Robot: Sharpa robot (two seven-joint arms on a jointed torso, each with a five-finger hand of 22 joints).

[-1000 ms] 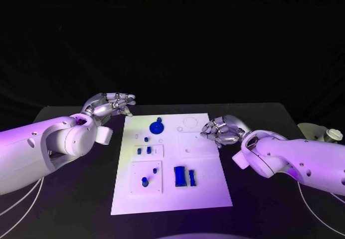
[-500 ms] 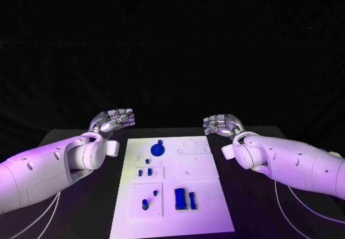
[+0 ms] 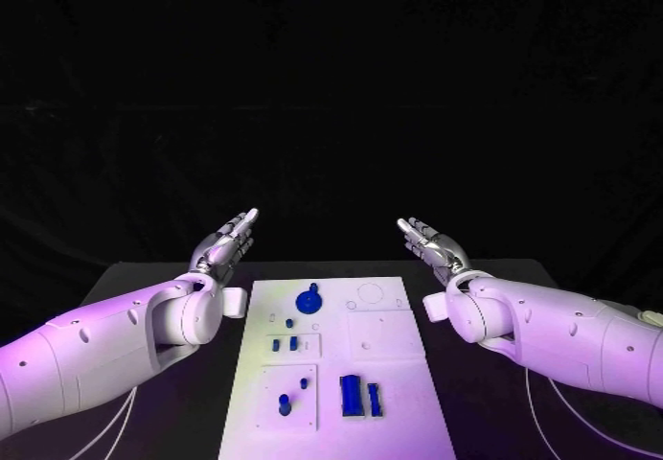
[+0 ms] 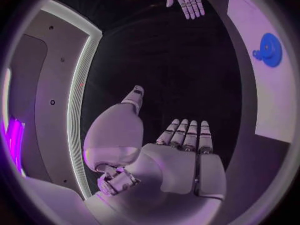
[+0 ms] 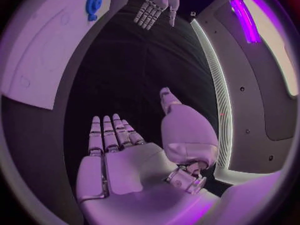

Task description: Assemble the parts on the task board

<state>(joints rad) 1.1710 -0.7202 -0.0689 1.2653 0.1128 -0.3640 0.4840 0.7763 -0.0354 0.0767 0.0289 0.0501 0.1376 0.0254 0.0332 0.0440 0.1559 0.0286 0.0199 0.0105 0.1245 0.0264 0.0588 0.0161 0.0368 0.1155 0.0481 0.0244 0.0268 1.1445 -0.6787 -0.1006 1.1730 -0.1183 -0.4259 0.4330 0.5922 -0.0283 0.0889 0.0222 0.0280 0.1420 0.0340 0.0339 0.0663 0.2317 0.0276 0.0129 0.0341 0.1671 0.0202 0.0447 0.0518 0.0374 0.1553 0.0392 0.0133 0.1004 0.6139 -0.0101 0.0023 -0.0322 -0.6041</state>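
The white task board [image 3: 387, 359] lies in the middle of the black table. A round blue part [image 3: 308, 300] sits near its far end, three small blue parts [image 3: 285, 343] at mid left, two more [image 3: 287, 403] in the near left panel, and two blue bars [image 3: 359, 395] at the near right. My left hand [image 3: 230, 240] is raised beyond the board's far left corner, flat, fingers straight, holding nothing. My right hand [image 3: 430, 241] mirrors it beyond the far right corner, also flat and empty. The round blue part [image 4: 269, 49] and the board [image 5: 44, 60] show in the wrist views.
The black table [image 3: 497, 383] extends on both sides of the board. A pale object [image 3: 650, 316] lies at the table's right edge behind my right arm. Both white forearms flank the board's far half.
Both hands have moved away from the board's far corners and uncurled from bent fingers to flat, straight ones. The camera has tilted, shifting the whole picture.
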